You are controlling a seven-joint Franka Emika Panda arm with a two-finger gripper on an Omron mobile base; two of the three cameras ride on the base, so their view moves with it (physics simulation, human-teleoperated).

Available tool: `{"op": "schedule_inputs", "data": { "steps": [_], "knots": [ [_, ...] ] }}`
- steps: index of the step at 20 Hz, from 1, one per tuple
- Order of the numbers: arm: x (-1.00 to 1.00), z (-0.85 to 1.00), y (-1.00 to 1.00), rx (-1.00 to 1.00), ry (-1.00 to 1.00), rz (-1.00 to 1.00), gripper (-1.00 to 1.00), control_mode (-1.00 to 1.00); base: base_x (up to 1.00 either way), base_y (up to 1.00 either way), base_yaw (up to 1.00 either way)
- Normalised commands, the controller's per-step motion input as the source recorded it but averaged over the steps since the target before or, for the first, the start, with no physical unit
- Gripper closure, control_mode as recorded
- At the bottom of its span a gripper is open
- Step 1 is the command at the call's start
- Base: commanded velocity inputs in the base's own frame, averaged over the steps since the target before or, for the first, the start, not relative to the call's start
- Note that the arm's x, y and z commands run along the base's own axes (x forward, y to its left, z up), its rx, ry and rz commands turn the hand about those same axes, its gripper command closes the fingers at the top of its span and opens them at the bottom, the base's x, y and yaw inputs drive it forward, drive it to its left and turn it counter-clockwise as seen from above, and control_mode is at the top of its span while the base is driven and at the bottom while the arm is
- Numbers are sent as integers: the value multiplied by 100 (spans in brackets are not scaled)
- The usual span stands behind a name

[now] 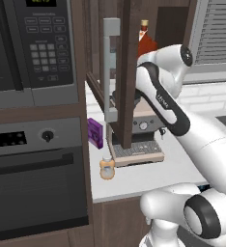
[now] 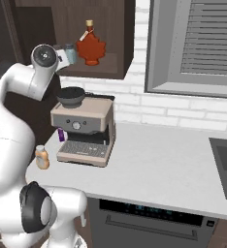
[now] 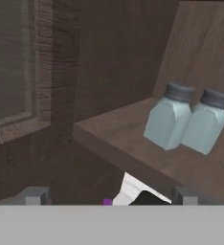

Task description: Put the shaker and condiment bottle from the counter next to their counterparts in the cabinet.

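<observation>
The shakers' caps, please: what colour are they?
Dark grey caps, clearest in the hand view.

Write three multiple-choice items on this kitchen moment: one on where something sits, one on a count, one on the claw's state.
1. Where is the condiment bottle?
A. on the counter left of the coffee machine
B. on the cabinet shelf
C. in the sink

2. How many shakers stand on the cabinet shelf?
A. none
B. two
C. four

3. The claw is:
A. shut on a shaker
B. shut on the bottle
C. open

Key: 1 A, it stands on the white top. 2 B, the hand view shows the two shakers side by side. 3 C, fingertips wide apart, nothing between.
</observation>
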Motion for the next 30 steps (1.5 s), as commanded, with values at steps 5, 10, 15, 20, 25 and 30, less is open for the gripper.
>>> {"op": "schedule_inputs", "data": {
  "steps": [5,10,15,20,25,30],
  "knots": [
    [-70,0,-6,0,0,0,-100,-100,0,0,0],
    [-68,0,-23,0,0,0,-100,-100,0,0,0],
    [-69,0,-31,0,0,0,-100,-100,0,0,0],
    [-70,-1,-30,0,0,0,-100,-100,0,0,0],
    [-71,-18,-19,0,0,0,-100,-100,0,0,0],
    [-64,-28,-13,0,-1,0,-100,-100,0,0,0]
  ]
}}
